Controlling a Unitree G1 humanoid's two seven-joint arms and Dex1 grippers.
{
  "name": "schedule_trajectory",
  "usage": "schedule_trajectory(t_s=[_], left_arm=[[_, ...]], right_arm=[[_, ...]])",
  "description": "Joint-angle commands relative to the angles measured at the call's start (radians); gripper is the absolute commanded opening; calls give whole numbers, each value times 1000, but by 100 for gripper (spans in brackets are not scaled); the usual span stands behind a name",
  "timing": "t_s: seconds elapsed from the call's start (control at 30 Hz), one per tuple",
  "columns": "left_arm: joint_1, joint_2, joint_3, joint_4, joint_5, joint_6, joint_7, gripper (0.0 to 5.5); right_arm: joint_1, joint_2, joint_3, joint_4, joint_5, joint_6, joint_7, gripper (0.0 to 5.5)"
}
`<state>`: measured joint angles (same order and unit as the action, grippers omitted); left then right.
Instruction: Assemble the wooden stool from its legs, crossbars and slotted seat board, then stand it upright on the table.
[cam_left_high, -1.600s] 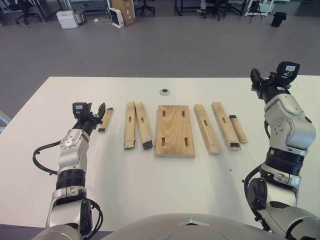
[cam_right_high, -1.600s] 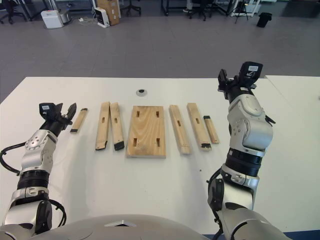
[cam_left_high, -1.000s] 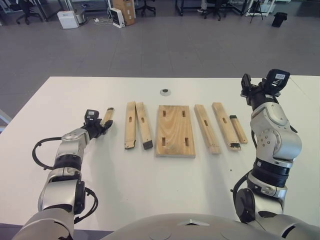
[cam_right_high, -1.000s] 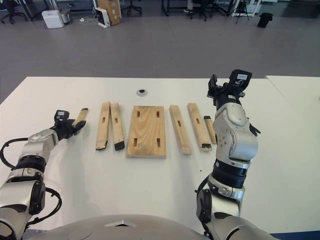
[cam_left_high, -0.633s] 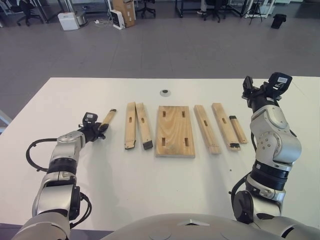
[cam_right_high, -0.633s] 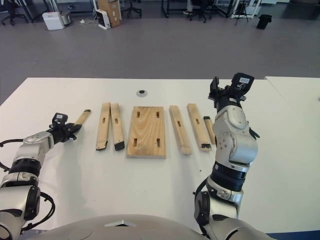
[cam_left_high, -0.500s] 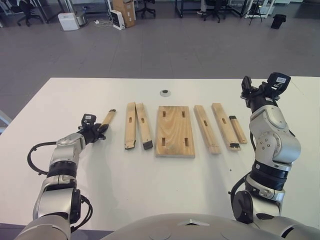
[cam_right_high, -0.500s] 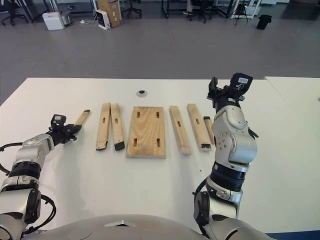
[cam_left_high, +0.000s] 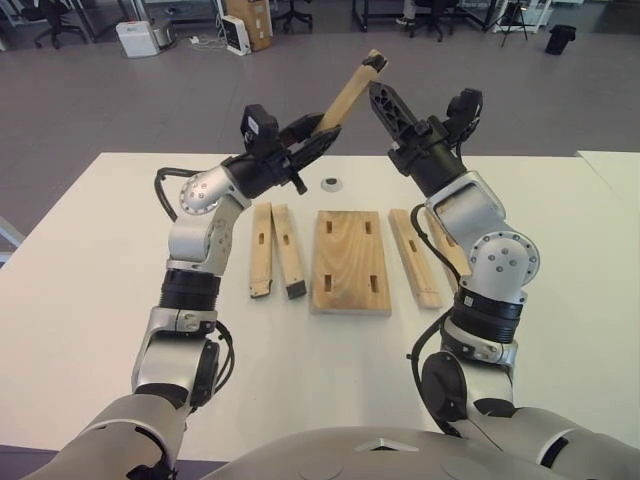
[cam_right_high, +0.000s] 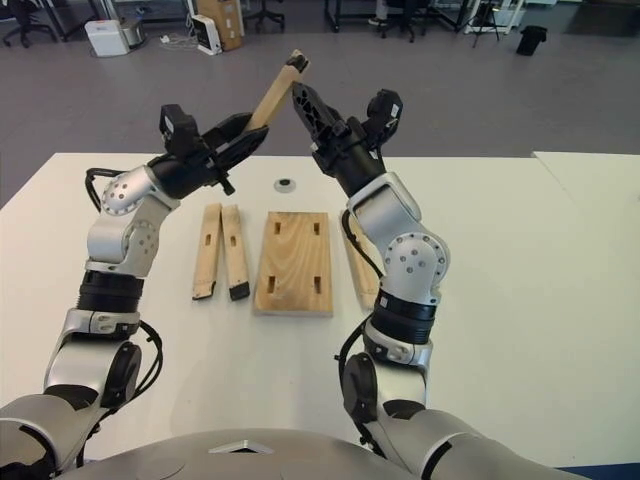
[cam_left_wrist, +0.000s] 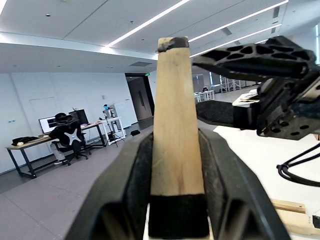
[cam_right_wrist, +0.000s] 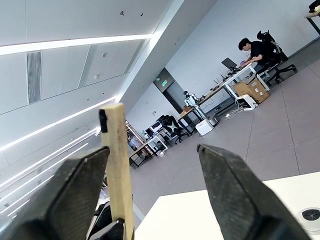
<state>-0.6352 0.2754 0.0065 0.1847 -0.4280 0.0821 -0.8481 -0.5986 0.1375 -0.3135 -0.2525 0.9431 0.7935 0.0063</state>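
Note:
My left gripper is shut on a short wooden crossbar with dark ends, held high above the table's far side and slanting up to the right. My right gripper is open at the crossbar's upper end. In the right wrist view the crossbar stands close by one finger, with a wide gap to the other. The slotted seat board lies flat at the table's middle. Two legs lie left of it. Another leg lies to its right, and one more is partly hidden behind my right arm.
The white table has bare room along its front and left side. A small round grommet sits behind the seat board. Beyond the table is open grey floor with office chairs and desks far off.
My left gripper has lifted the crossbar off the table's left side and raised it over the far middle. My right arm has swung in from the right to meet its upper end.

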Motion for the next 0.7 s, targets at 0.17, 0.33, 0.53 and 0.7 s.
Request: schedule_trajectory(t_s=[0.17,0.33,0.53,0.7], left_arm=[[-8,-3,-59,0,29,18,-51,129],[-15,-3,-63,26,67,3,-11,129],[-6,-1,-86,36,122,-59,-16,129],[0,-6,-83,42,153,-110,7,129]], right_arm=[[-28,50,14,53,119,-75,-54,311],[10,31,36,38,146,-97,-72,217],[49,30,55,47,154,-126,-108,86],[60,28,61,67,149,-154,-128,42]])
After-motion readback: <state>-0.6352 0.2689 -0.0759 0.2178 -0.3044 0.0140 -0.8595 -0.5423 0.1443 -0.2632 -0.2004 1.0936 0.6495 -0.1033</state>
